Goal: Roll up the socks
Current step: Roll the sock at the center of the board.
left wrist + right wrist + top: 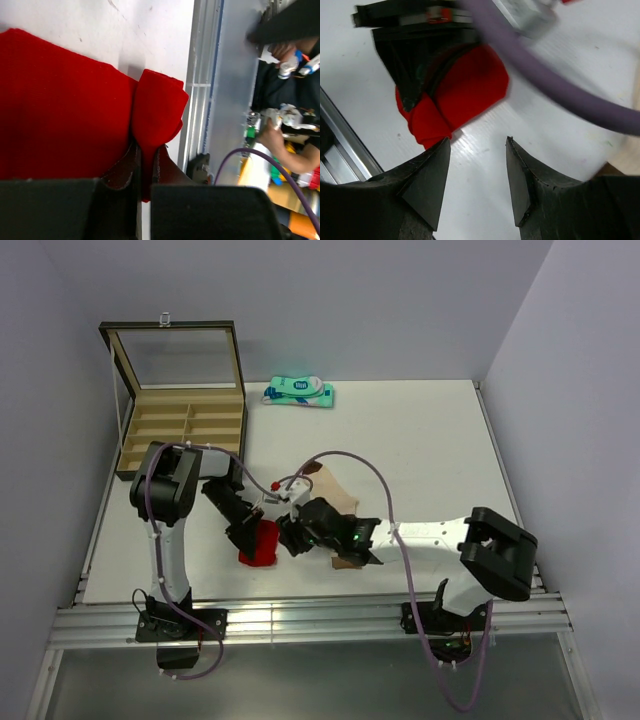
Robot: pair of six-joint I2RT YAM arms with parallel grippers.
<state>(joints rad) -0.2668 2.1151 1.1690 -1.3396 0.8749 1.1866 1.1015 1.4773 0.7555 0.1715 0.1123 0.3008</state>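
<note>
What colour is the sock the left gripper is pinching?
Red; the sock shows best in the left wrist view.

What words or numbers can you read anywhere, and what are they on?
Teal-and-white packet: it has a blue mark, but that is too small and blurred to read.
Red sock: plain red where it shows, no writing.
No other words, numbers or signs can be read in any view.

Left gripper [147,152] pinches the red sock [60,100]; right gripper [477,141], seemingly just beside, holds jaws apart.
</note>
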